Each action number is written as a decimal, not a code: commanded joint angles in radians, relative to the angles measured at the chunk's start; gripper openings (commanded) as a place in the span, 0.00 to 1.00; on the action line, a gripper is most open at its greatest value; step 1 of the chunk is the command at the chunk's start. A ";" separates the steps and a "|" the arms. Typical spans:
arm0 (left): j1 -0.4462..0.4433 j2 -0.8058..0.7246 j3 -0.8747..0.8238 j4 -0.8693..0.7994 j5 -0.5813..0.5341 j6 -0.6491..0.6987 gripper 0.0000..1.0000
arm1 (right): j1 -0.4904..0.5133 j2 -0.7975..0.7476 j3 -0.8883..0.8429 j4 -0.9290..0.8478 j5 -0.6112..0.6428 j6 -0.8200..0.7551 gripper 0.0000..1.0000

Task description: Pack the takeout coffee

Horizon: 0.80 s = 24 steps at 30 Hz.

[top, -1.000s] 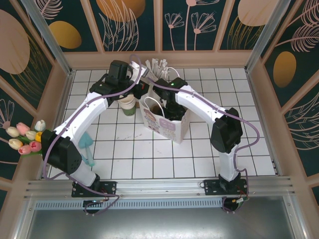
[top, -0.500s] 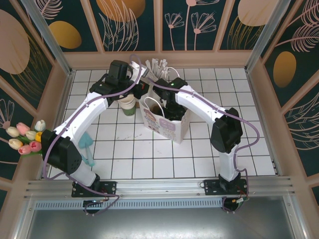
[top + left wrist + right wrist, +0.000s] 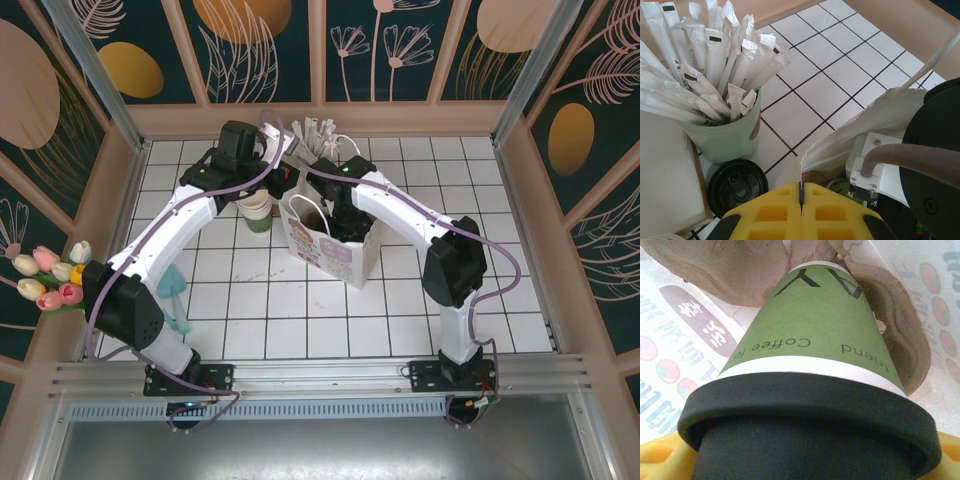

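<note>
right pincer (image 3: 800,460): my jaws stood wide, clasped on the takeout coffee (image 3: 815,315) at its lid end.
coffee: down inside the paper bag (image 3: 340,255).
left pincer (image 3: 801,197): closed on the bag's rim.
handling: I judged it light, thin-walled and spill-prone, best held gently by the stiffer lid band.

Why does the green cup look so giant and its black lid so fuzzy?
Right wrist view: the coffee cup sits right against the lens, so it looms and its lid goes soft. Left wrist view: the straws are sharp, the near black arm part blurry. Top view: even light, soft shadows.
</note>
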 commanded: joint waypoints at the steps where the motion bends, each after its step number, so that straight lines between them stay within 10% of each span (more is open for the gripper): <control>1: -0.002 -0.012 0.035 0.009 -0.024 0.000 0.00 | 0.000 0.013 -0.014 -0.064 0.032 0.026 0.59; 24: -0.001 0.250 0.401 -0.183 0.014 0.002 0.00 | -0.006 -0.006 -0.057 -0.040 0.049 -0.008 0.59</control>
